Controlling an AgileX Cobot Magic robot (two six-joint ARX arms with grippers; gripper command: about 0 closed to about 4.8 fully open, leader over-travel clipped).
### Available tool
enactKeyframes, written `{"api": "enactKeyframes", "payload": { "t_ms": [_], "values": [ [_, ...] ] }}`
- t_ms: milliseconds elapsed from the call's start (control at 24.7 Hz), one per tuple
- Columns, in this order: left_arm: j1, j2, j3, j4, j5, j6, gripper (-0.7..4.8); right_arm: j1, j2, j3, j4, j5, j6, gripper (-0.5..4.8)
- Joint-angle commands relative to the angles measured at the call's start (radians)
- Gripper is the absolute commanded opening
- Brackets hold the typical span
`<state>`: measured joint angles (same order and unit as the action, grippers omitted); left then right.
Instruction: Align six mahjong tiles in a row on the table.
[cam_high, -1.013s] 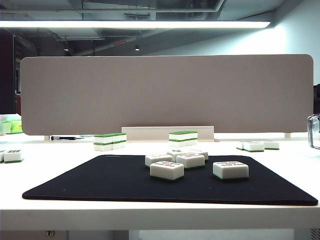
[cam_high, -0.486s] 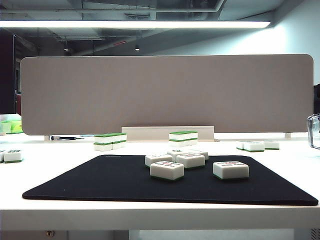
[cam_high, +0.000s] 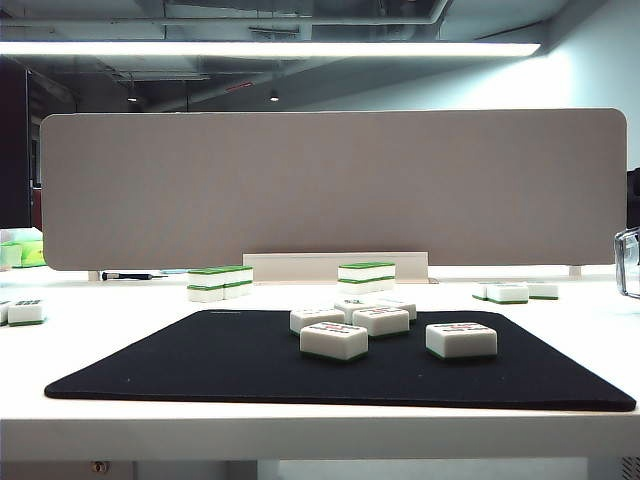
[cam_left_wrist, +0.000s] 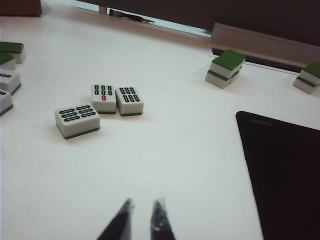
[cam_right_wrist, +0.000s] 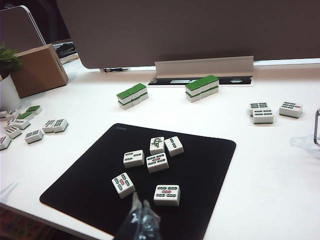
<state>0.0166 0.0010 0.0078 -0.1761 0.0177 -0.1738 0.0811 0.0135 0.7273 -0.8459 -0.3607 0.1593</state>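
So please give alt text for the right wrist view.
Six mahjong tiles lie scattered, not in a row, on a black mat on the white table. The right hand, shut, hovers over the mat's near edge.

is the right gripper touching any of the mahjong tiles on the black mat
Apart. The right wrist view shows the right gripper raised above the black mat, bare mat separating its tips from the nearest tile.
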Motion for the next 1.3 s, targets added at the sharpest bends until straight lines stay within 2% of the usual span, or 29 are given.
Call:
{"api": "enactKeyframes", "payload": {
  "t_ms": [41, 203, 486, 851, 1297],
  "values": [
    [0.002, 0.0, -0.001, -0.009, 0.009, 0.001, 0.52, 0.0, -0.014, 0.002, 0.013, 0.004, -0.003, -0.01],
    [0.002, 0.0, -0.001, -0.009, 0.008, 0.001, 0.53, -0.017, -0.014, 0.002, 0.013, 0.0, -0.002, -0.01],
    [0.002, 0.0, -0.001, -0.009, 0.008, 0.001, 0.53, -0.035, -0.014, 0.002, 0.013, -0.122, -0.002, -0.01],
    [0.002, 0.0, -0.001, -0.009, 0.008, 0.001, 0.53, -0.035, -0.014, 0.002, 0.001, -0.163, -0.002, -0.01],
    [0.002, 0.0, -0.001, -0.009, 0.008, 0.001, 0.53, -0.035, -0.014, 0.002, -0.044, -0.162, -0.003, -0.01]
  ]
}}
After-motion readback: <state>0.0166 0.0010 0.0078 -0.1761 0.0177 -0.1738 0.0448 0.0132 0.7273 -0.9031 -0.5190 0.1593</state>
